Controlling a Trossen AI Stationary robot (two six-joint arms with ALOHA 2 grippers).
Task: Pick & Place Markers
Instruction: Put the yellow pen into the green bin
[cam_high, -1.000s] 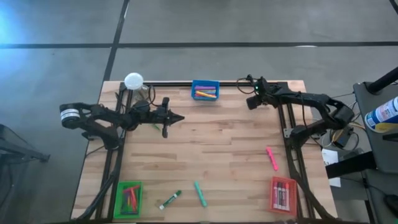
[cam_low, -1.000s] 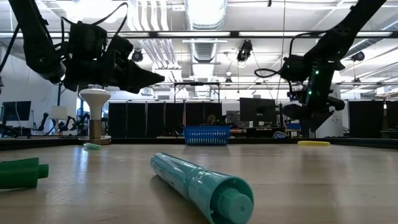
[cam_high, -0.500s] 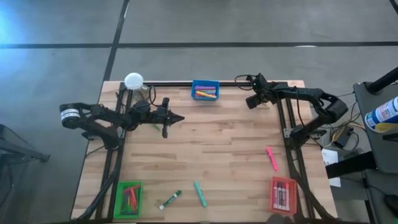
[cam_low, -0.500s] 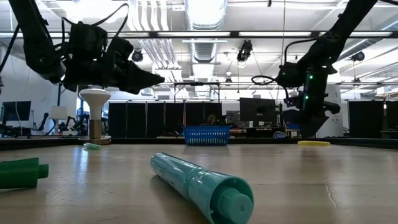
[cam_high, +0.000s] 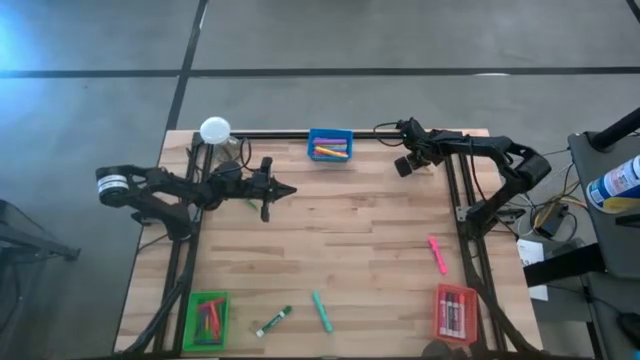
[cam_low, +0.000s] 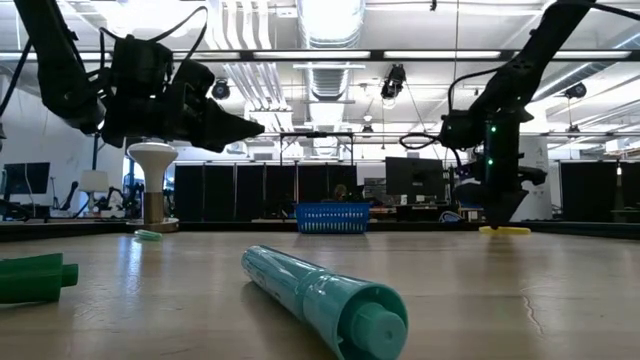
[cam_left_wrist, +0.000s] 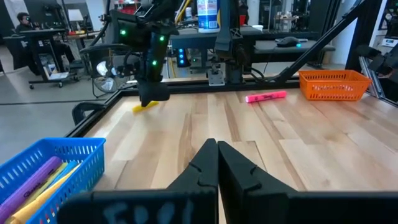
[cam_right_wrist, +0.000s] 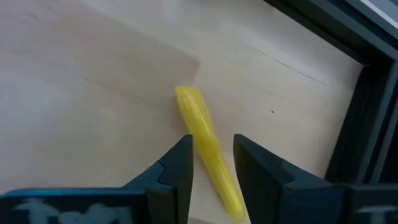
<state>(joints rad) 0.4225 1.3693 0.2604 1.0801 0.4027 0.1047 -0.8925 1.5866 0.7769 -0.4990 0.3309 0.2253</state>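
— Now that the right gripper (cam_right_wrist: 211, 163) has come down at the tabletop's (cam_high: 340, 230) far right corner, what's different?

— Its fingers have narrowed and now straddle the yellow marker (cam_right_wrist: 208, 151), still apart, not yet pinching it.

— So a pickup is probably close?

— I'd say so. The left gripper (cam_left_wrist: 217, 163) hangs pressed shut, empty, near the blue tray (cam_high: 330, 146).

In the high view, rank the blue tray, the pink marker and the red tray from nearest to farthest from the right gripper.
1. Blue tray, beside the right gripper along the far edge.
2. Pink marker, on the right side, mid-table.
3. Red tray, near right corner.
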